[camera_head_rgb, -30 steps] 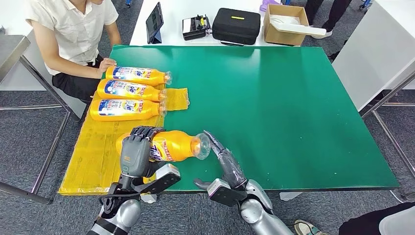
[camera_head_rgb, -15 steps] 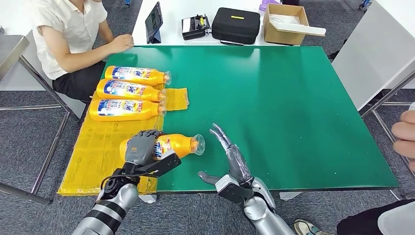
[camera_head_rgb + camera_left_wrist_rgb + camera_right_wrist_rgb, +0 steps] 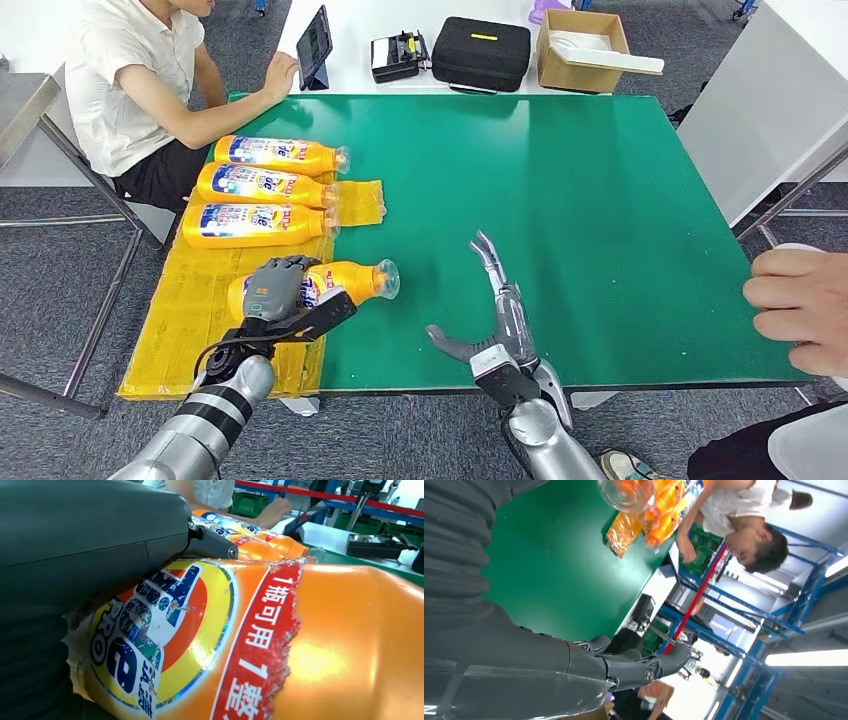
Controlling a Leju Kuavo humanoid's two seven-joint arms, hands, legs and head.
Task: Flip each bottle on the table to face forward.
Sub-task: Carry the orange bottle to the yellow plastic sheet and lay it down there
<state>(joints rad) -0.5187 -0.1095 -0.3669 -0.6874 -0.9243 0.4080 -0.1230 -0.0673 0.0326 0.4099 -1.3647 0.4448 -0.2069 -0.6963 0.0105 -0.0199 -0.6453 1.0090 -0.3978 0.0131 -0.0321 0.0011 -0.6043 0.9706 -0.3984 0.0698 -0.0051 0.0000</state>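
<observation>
1. One green surface (image 3: 560, 210) lies beneath all the task items; a yellow mat (image 3: 190, 320) covers its 9 o'clock edge.
2. Person in a white shirt (image 3: 130, 85) sits at 11 o'clock, one hand at a tablet (image 3: 315, 45) on the white table beyond. Another person's hand (image 3: 800, 305) enters at 3 o'clock.
3. Black case (image 3: 482, 50) and cardboard box (image 3: 585, 45) sit at 12 o'clock on that white table.
4. Three orange bottles (image 3: 262, 185) lie side by side on the mat at 10 o'clock, labels up, necks toward 3 o'clock.
5. Fourth bottle (image 3: 335, 283) is held just above the surface at 7 o'clock, partly over the mat, neck toward 3 o'clock; the left wrist view shows its torn label (image 3: 165, 635) facing the camera.
6. Left robot hand (image 3: 275, 290) is clamped over the fourth bottle's body.
7. Right robot hand (image 3: 495, 310) hangs above the surface at 6 o'clock, fingers apart and extended, holding nothing, well apart from the fourth bottle.
</observation>
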